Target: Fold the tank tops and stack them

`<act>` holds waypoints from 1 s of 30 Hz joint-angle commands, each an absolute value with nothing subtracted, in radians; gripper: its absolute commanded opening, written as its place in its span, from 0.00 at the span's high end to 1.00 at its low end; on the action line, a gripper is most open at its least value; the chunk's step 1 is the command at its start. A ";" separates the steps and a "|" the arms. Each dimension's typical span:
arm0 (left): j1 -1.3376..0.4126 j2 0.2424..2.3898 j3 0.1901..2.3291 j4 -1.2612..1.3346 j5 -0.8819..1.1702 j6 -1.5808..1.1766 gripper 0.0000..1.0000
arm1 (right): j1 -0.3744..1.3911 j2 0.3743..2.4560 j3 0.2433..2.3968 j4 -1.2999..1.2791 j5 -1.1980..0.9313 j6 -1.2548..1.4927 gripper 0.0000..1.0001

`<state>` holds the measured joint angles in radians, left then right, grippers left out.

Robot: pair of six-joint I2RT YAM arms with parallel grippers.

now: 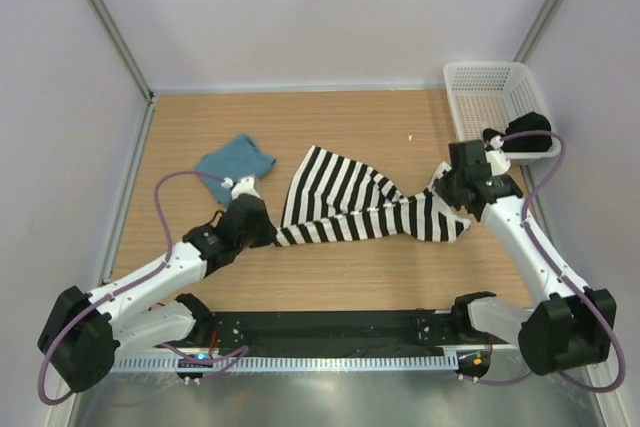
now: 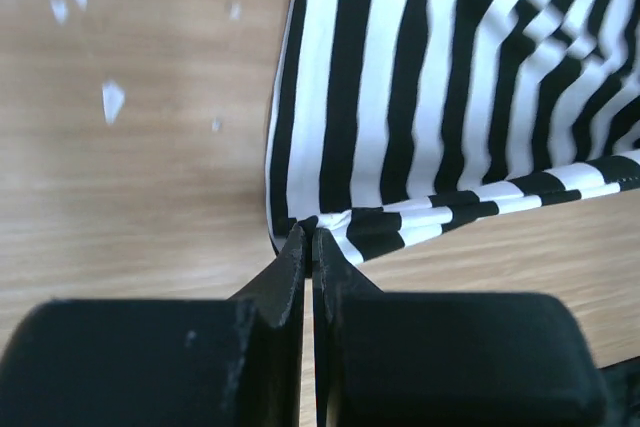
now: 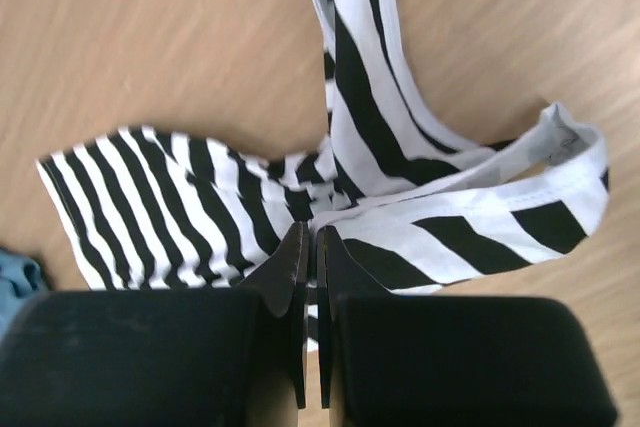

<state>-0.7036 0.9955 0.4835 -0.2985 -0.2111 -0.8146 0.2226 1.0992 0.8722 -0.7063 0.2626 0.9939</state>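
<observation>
On the wood tabletop (image 1: 350, 277), my left gripper (image 2: 308, 239) and right gripper (image 3: 310, 239) each clamp tight onto opposite ends of the striped tank top (image 1: 340, 197).

The striped tank top (image 1: 345, 202), black and white, lies drawn out sideways across the middle of the frame on the tabletop. Its left part fans wide and fairly flat. Toward the right it bunches and twists into a narrow band, and its white-edged straps (image 3: 365, 87) loop loosely at the right end. The teal tank top (image 1: 235, 160) lies as a small compact patch at left of centre, near the striped one but apart from it.
</observation>
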 commanded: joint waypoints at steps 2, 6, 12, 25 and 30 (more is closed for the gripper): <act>-0.640 1.074 0.730 -0.284 -0.305 -0.703 1.00 | 0.098 1.219 1.032 -0.595 0.239 0.836 0.99; -0.510 1.205 0.986 -0.303 -0.247 -0.655 1.00 | 0.020 1.347 1.288 -0.567 0.120 0.779 0.99; -0.422 1.298 1.395 -0.376 -0.206 -0.611 1.00 | -0.064 1.390 1.582 -0.496 -0.087 0.723 0.99; -0.425 0.878 1.441 -0.315 -0.088 -0.498 1.00 | -0.071 0.879 1.445 -0.216 -0.265 0.598 0.99; -0.425 0.746 1.428 -0.318 -0.083 -0.522 1.00 | -0.071 0.709 1.442 -0.242 -0.245 0.549 0.99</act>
<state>-0.4343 0.7784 1.4357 -0.3489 -0.0479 -0.5381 -0.0601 0.7605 1.4445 -0.3000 -0.2958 0.6197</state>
